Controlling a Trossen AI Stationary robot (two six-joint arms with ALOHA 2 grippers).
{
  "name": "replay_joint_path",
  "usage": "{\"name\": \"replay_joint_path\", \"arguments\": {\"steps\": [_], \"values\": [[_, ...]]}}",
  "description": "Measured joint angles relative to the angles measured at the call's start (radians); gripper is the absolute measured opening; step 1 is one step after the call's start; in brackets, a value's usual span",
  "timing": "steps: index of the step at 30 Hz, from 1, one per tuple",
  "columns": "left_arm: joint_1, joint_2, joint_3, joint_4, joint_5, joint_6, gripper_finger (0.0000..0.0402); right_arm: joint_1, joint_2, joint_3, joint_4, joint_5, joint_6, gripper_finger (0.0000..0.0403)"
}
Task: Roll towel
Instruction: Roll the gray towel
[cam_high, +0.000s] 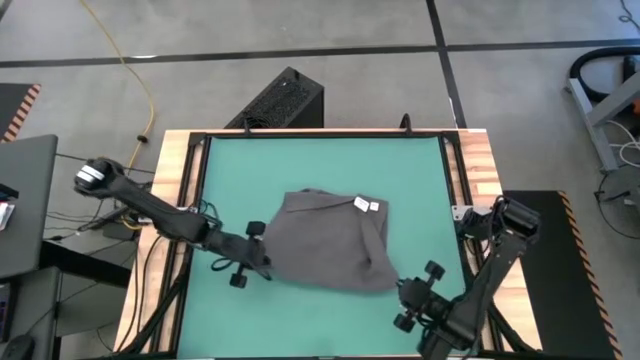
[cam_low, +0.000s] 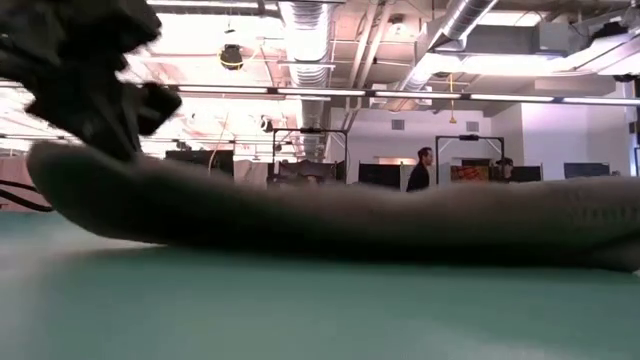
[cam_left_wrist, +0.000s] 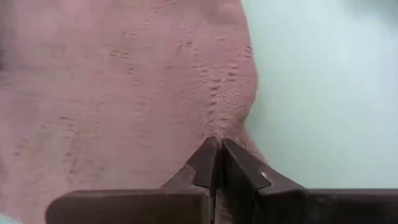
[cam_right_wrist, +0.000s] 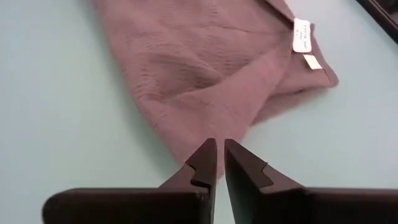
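Green mat (cam_high: 230, 160) covers the table inside a wooden frame (cam_high: 170, 200), and the towel (cam_high: 330, 240) lies rumpled and loosely folded near the mat's middle, its white label tag (cam_high: 364, 205) showing at the corner farthest from both grippers. From the mat's left side the left arm stretches low and nearly flat across the mat, its left gripper (cam_left_wrist: 217, 149) at the towel's left edge, fingers (cam_left_wrist: 205, 163) pinched narrow on the fabric's border. The right arm reaches in from the mat's right front corner, elbow bent, with the right gripper (cam_right_wrist: 218, 152) at the towel's front right corner, fingers almost together, a thin gap showing; whether they pinch cloth I cannot tell.
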Motion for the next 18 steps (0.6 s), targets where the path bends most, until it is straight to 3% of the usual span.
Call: {"name": "replay_joint_path", "arguments": {"steps": [4, 8, 10, 13, 16, 18], "values": [[-0.050, -0.154, -0.004, -0.115, -0.076, -0.072, 0.0056, -0.035, 0.007, 0.000, 0.084, 0.000, -0.127, 0.0081], [-0.100, -0.207, -0.026, -0.185, -0.124, -0.139, 0.0110, -0.059, 0.007, 0.000, 0.084, -0.001, -0.134, 0.0136], [-0.122, -0.205, -0.027, -0.193, -0.117, -0.160, 0.0135, -0.059, 0.007, 0.000, 0.102, 0.012, -0.158, 0.0169], [-0.173, -0.161, -0.027, -0.178, -0.097, -0.147, 0.0159, -0.057, 0.015, 0.000, 0.241, 0.050, -0.362, 0.0209], [-0.239, -0.096, -0.027, -0.183, -0.152, -0.087, 0.0165, -0.064, 0.049, 0.000, 0.345, 0.048, -0.572, 0.0224], [-0.264, -0.045, -0.027, -0.185, -0.196, -0.073, 0.0166, -0.079, 0.078, 0.000, 0.361, 0.040, -0.620, 0.0225]]}}
